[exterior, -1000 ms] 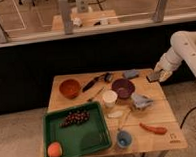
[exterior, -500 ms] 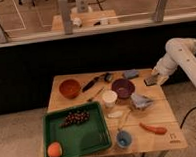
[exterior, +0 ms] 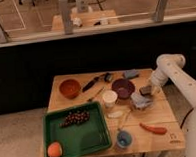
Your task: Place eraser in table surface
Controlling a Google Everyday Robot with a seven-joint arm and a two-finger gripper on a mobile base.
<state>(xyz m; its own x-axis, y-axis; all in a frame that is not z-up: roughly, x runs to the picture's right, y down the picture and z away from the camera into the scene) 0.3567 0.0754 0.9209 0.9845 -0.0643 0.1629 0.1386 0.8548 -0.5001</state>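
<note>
My gripper (exterior: 148,89) hangs at the right side of the table surface (exterior: 158,112), just right of the purple bowl (exterior: 123,88) and above the grey lumpy object (exterior: 140,101). It is letting go of the eraser (exterior: 144,91), a small dark flat block at its tip. The eraser sits low over the tabletop; I cannot tell whether it touches the wood. My white arm (exterior: 174,73) reaches in from the right edge.
On the table are an orange bowl (exterior: 69,87), a black-handled tool (exterior: 94,82), a blue-grey pad (exterior: 131,74), a white cup (exterior: 109,98), a carrot (exterior: 153,128) and a blue cup (exterior: 124,138). A green tray (exterior: 95,141) holds grapes (exterior: 75,117) and an orange (exterior: 54,150).
My gripper has moved down with the eraser, beside the grey lumpy object.
</note>
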